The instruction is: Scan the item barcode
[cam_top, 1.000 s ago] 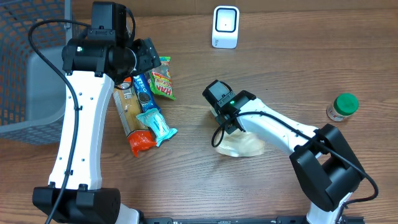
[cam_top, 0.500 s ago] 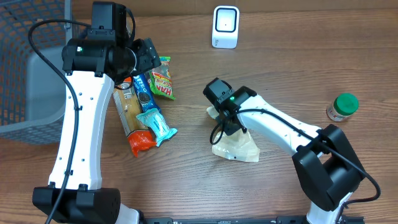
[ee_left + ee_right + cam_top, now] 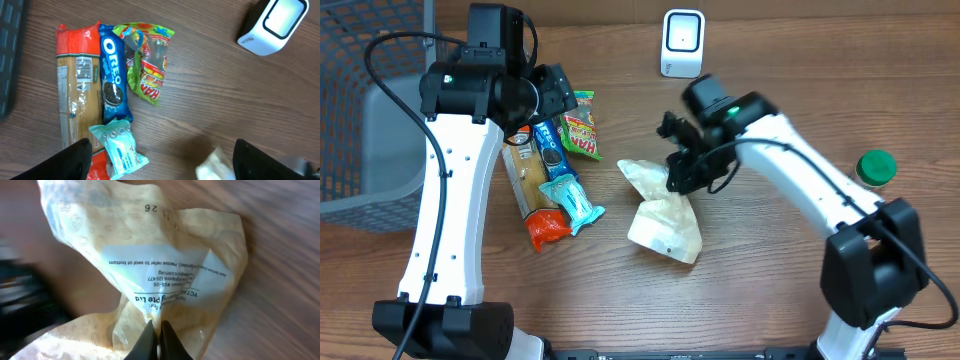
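A crumpled cream plastic bag (image 3: 660, 215) with a white printed label (image 3: 165, 262) hangs lifted off the table at centre. My right gripper (image 3: 688, 177) is shut on a fold of the cream bag (image 3: 150, 280), pinching it between its dark fingertips (image 3: 146, 339). No barcode shows on the label's visible face. The white scanner (image 3: 682, 43) stands at the back of the table, also the scanner (image 3: 274, 25) in the left wrist view. My left gripper (image 3: 160, 165) hovers open above the snack pile, holding nothing.
A pile at left holds an Oreo pack (image 3: 113, 80), a green Haribo bag (image 3: 148, 60), a long cracker pack (image 3: 75, 95) and a teal tissue pack (image 3: 122, 149). A green-lidded jar (image 3: 871, 170) stands at right. A grey basket (image 3: 360, 110) sits at far left.
My right gripper closed on the cream bag, lifted it off the table and swung slightly left. The bag now dangles, stretched out leftward. The left arm stayed still.
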Robot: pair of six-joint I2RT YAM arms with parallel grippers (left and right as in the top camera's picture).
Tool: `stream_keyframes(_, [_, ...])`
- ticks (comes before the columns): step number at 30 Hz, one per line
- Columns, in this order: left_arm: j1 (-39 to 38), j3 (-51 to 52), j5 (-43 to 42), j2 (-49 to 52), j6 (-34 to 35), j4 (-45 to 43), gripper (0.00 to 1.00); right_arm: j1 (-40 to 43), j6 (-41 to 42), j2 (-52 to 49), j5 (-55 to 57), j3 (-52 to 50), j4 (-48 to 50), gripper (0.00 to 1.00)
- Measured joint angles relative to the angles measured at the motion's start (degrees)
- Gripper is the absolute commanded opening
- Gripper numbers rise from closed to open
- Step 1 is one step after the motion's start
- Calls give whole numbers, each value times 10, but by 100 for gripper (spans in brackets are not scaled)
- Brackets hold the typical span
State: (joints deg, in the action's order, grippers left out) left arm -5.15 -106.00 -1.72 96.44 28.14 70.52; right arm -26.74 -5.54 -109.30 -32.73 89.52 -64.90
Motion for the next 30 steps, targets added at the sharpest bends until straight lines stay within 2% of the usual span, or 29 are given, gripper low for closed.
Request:
stream_keyframes(5, [0,0,3,0,0,0,82,90,-101,0,-193,0,-47,4])
stream_keyframes(11, [0,0,5,0,0,0,82,168,-195,0,-321,0,-108,4])
stream_keyframes(20, [0,0,5,0,0,0,82,176,-269,0,-454,0,-149,4])
stream_keyframes(30, [0,0,5,0,0,2,83,176,-277,0,-499,0,-162,4])
